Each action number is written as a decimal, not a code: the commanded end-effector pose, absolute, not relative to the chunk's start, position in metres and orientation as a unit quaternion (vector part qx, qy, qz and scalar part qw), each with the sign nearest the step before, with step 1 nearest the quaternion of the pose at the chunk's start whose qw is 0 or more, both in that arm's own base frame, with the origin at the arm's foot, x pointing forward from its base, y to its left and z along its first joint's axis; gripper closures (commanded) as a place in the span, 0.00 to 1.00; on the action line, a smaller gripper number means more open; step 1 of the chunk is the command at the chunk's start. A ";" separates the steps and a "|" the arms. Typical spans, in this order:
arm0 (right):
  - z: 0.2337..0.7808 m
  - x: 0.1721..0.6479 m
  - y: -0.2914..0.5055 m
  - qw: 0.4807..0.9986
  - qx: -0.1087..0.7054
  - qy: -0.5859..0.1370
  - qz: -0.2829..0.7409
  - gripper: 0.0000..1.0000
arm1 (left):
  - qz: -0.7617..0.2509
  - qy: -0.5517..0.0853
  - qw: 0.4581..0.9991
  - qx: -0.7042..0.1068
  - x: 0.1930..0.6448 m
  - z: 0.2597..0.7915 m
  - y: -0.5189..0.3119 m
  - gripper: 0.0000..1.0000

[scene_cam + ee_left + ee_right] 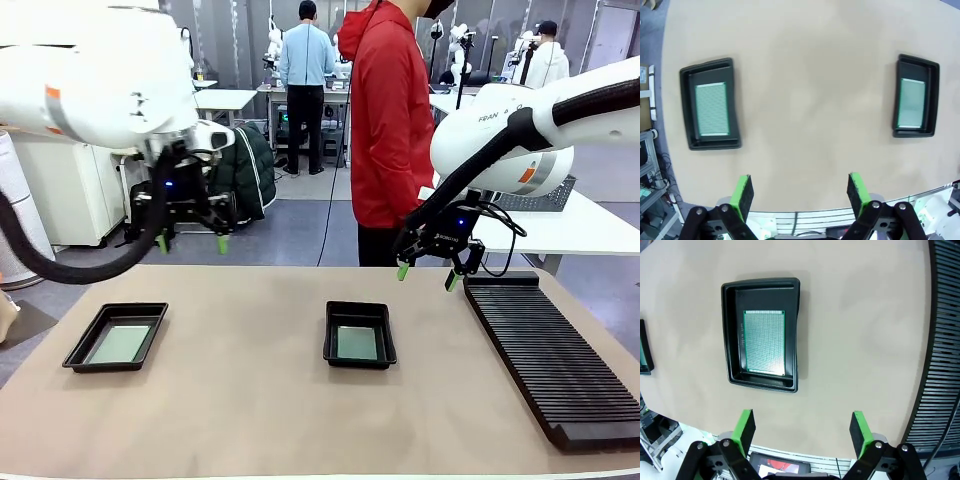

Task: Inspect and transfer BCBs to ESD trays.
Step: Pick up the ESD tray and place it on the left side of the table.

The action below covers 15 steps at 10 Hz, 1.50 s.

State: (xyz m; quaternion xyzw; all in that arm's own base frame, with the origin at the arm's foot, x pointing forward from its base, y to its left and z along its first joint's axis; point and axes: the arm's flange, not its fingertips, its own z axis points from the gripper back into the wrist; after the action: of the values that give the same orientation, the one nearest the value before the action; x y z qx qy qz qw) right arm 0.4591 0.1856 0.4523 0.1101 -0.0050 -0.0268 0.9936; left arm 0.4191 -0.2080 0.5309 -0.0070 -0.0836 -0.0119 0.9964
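two esd trays [117, 337] [360, 334] are parked on the counter [250, 400], a bcb [357, 342] in each. both tools [191, 241] [428, 274] are held high, fingers apart, nothing gripped. transfer doesn't look done, so probably a reach to the middle tray is needed next.

From my feed, a tan table surface [250, 400] fills the foreground. Grey floor [300, 230] beyond it. A person in a red hooded jacket [385, 120] stands at the far edge. Another person in a light blue top [306, 60] faces a workbench [300, 92] farther back. White tables [225, 98] left of that, a white table [570, 225] at right carrying a grey mesh basket [545, 195]. White cabinet [60, 190] at left.
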 end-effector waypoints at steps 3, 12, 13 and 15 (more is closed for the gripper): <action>0.451 0.458 0.186 0.993 0.116 -0.007 -0.030 0.00 | 0.005 -0.082 0.996 -0.017 0.436 0.506 -0.294 0.00; 0.410 0.436 0.075 0.937 0.346 0.002 -0.053 0.00 | -0.010 -0.046 0.999 0.009 0.461 0.409 -0.418 0.00; 0.402 0.433 0.063 0.929 0.366 0.001 -0.052 0.00 | -0.015 -0.042 0.999 0.014 0.465 0.397 -0.424 0.00; 0.389 0.426 0.044 0.915 0.401 -0.008 -0.048 0.00 | -0.030 -0.035 0.999 0.026 0.473 0.379 -0.429 0.00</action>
State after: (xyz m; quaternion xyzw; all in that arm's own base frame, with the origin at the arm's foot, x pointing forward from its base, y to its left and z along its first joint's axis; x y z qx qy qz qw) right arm 0.4338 0.0506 0.3966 0.3710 -0.0018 -0.0599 0.9267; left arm 0.4673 -0.4245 0.3794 0.0121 -0.0244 -0.0254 0.9993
